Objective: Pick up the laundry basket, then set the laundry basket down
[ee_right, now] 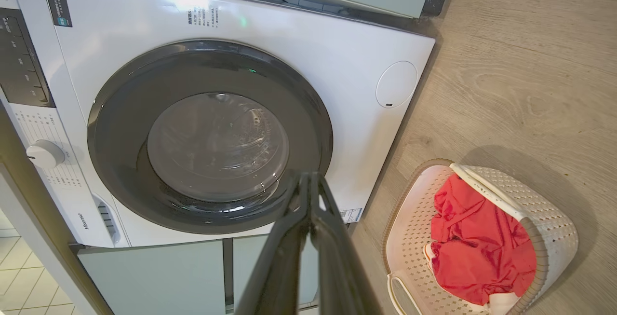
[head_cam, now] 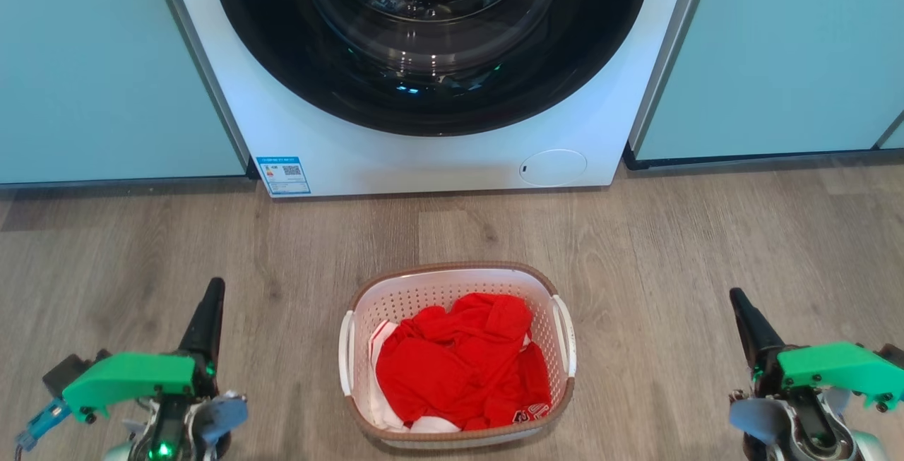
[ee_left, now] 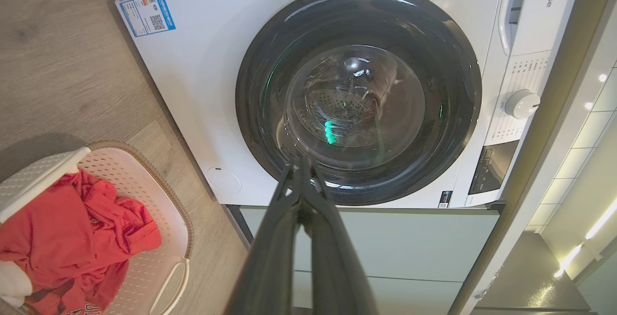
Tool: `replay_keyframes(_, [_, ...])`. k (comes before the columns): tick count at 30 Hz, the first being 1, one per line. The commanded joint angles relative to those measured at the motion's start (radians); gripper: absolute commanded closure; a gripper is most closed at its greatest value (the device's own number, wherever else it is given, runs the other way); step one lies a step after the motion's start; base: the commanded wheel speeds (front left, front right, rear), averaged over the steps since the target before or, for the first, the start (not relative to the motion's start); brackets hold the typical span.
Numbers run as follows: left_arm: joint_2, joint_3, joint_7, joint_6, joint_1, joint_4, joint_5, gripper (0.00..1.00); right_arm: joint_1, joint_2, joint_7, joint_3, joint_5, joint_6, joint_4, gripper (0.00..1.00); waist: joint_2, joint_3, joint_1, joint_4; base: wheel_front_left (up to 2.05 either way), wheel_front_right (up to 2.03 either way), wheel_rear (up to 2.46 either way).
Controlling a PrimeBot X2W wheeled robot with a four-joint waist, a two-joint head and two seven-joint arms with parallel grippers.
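Laundry basket [head_cam: 452,267] on the floor [head_cam: 282,249], centred before the washing machine [head_cam: 438,161], red clothes [head_cam: 452,366] inside, likely staged for a two-handed lift. Left hand [head_cam: 214,291] and right hand [head_cam: 739,300] pinched closed, empty, farther from the washing machine.

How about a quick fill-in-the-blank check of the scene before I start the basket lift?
1. The laundry basket stands on the wooden ____, in front of the washer.
2. The clothing heaped in it is mostly ____.
3. The washer's round door is ____.
4. The left pincer and the right pincer are both ____, holding nothing.
Missing words: floor; red; closed; shut.
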Motion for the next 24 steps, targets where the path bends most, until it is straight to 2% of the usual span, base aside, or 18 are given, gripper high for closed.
replay_keyframes(1, [0.004, 0.043, 0.011, -0.014, -0.055, -0.039, -0.029, 1.0, -0.06, -0.011, 0.011, 0.008, 0.029, 0.001, -0.04, 1.0, 0.0, 0.0, -0.0001, 0.0, 0.0, 0.0, 0.0])
replay_keyframes(11, [0.004, 0.067, 0.039, -0.024, -0.062, -0.045, -0.134, 1.0, -0.066, -0.01, 0.04, -0.013, 0.134, 0.002, -0.043, 1.0, 0.0, 0.003, -0.0001, -0.002, 0.0, 0.0, 0.0])
replay_keyframes(24, [0.004, 0.067, 0.039, -0.024, -0.062, -0.045, -0.134, 1.0, -0.067, -0.006, 0.044, -0.018, 0.13, 0.002, -0.043, 1.0, 0.0, 0.003, -0.0001, -0.002, 0.0, 0.0, 0.0])
